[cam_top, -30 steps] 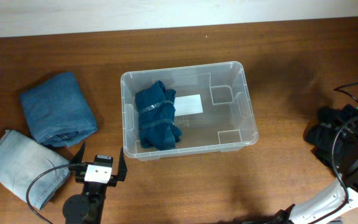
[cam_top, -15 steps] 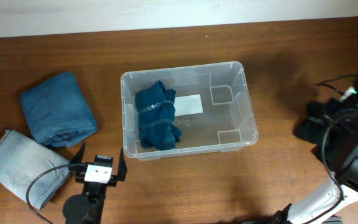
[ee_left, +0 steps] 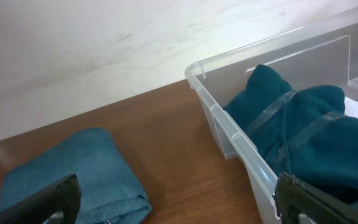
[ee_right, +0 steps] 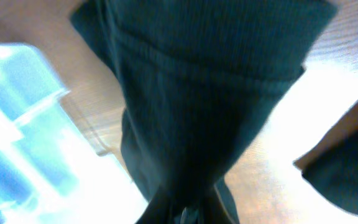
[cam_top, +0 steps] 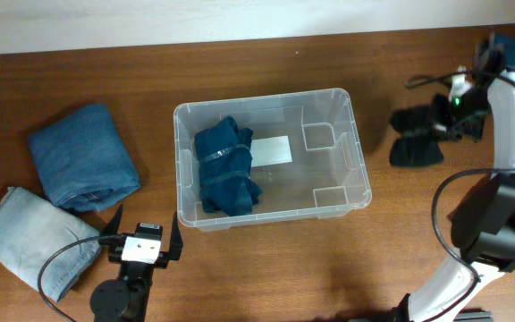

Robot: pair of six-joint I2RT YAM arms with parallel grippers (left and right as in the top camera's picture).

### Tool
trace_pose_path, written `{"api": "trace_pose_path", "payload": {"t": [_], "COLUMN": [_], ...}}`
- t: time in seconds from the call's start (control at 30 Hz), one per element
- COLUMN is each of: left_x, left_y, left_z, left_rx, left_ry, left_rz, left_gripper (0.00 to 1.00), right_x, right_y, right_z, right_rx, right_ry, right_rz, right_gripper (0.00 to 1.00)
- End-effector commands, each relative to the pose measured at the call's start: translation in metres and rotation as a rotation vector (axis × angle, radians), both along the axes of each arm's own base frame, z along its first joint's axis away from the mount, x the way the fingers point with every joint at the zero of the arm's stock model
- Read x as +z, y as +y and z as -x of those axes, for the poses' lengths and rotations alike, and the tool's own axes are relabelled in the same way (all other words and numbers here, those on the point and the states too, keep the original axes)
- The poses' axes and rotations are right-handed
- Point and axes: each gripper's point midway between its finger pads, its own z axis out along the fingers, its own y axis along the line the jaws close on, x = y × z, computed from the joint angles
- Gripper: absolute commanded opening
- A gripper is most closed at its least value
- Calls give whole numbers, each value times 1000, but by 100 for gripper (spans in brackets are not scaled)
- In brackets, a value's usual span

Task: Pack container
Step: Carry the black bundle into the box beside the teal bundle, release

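Our left claw (cam_top: 147, 224) hovers above the near edge of the table (cam_top: 329, 268), fingers wide apart. Its camera shows us a soft blue folded cloth (ee_left: 73, 174) and the container (ee_left: 229, 127) rim side-on. From above we see the clear plastic container mid-table, a teal cloth (cam_top: 226, 170) inside. Farther off, our right arm bends inward, our right claw (cam_top: 443, 125) clamped on a dark cloth (ee_right: 210, 93); only its camera shows the band across it
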Motion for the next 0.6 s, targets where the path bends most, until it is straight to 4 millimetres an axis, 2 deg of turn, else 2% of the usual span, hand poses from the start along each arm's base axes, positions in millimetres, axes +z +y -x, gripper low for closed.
{"api": "trace_pose_path", "payload": {"t": [0.0,0.1,0.2,0.3,0.37,0.57], "left_x": [-2,-2,-2,-2,-2,-2], "left_y": [0,0,0,0,0,0], "left_z": [0,0,0,0,0,0], "left_rx": [-2,-2,-2,-2,-2,-2], "left_ry": [-3,-3,-3,-3,-3,-3], "left_rz": [-18,-18,-18,-18,-18,-18], "left_gripper": [99,99,99,99,99,99], "right_x": [76,116,141,146,145,144], "right_y": [36,66,104,141,173,231], "right_z": [-17,-19,-15,-12,-8,6], "right_rx": [112,185,276,369,451,602], "right_ry": [-199,-285,-336,-351,-349,-350], "right_rz": [18,19,0,-14,-29,-55], "right_gripper": [4,4,4,4,4,4]}}
